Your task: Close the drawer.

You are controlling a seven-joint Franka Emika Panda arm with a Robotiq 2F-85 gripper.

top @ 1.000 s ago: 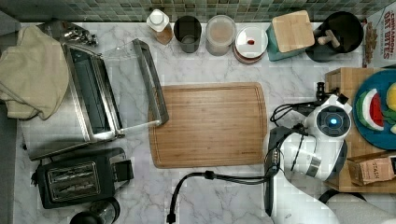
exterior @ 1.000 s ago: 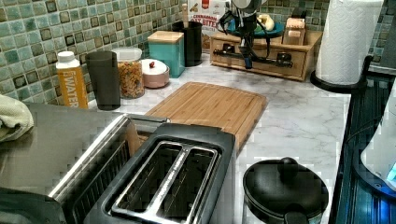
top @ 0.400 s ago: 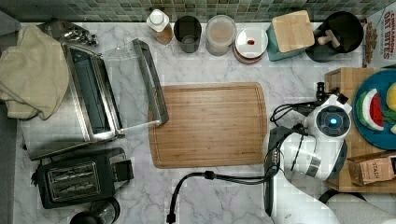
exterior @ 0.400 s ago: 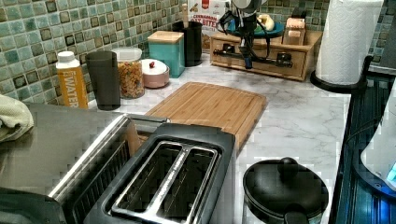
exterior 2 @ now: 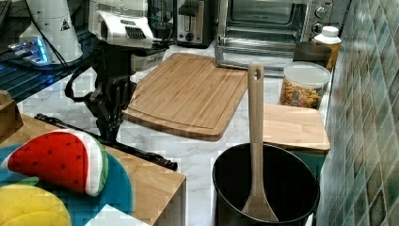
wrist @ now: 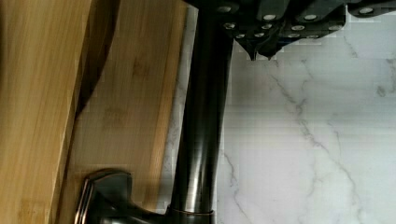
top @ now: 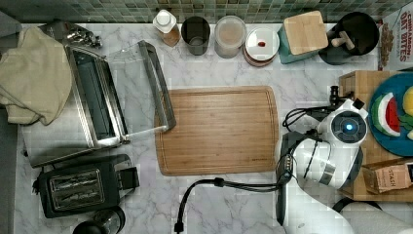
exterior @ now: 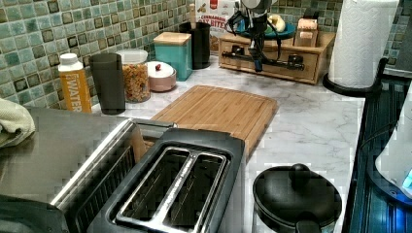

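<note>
Arm, right of the top view: no visible shift.
Gripper, left of the right view: no visible shift.

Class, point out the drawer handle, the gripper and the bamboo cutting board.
drawer handle [wrist: 201, 116]: wrist view, middle of the dark bar.
gripper [exterior 2: 109, 127]: right view, at the fingertips.
bamboo cutting board [top: 219, 129]: top view, centre of its surface.

White-veined marble countertop beneath a green mosaic tile backsplash.

Light-wood drawer (dark bar handle) sits ajar.
</note>
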